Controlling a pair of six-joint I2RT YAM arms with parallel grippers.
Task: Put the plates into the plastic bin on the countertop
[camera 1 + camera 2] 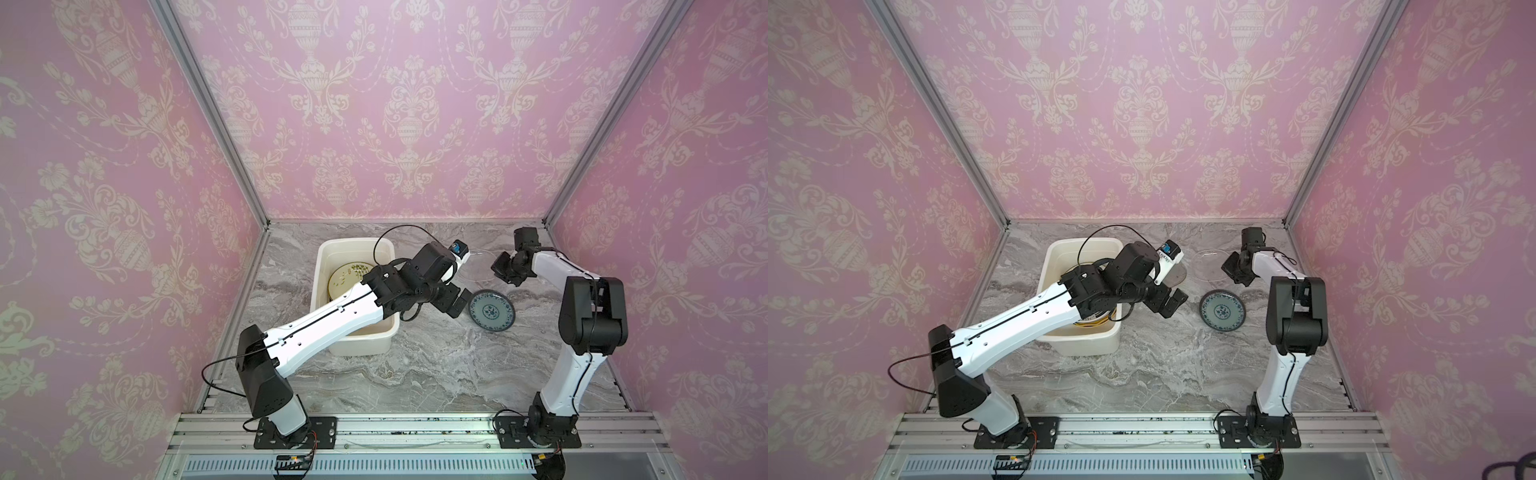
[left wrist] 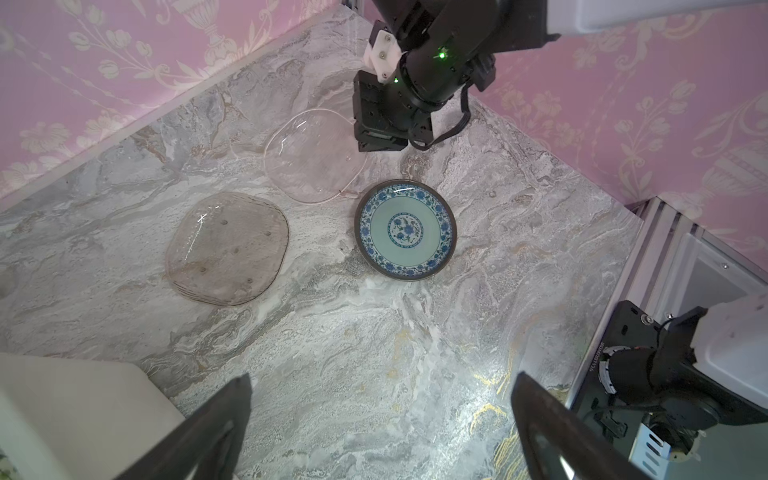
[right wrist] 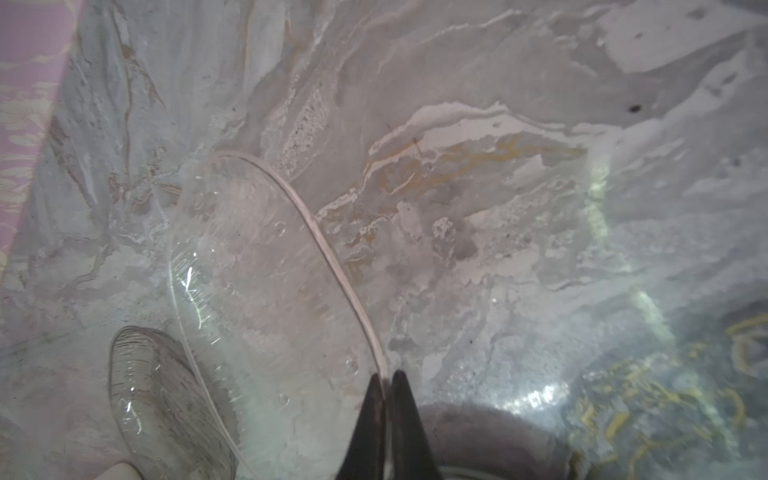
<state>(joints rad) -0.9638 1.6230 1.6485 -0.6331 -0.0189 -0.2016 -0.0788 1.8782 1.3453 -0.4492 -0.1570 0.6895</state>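
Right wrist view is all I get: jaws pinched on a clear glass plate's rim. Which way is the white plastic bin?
Observer: Left in both top views: the deep white plastic bin stands past the smoky grey glass plate from the clear glass plate in the right gripper.
Operator: Left gripper blocking that path?
Observer: The left gripper hangs open and empty between the bin and a round blue-patterned plate, over bare grey marble-look countertop.
Operator: Bin empty?
Observer: No, a cream plate with green sprigs lies inside; the left arm hides the rest.
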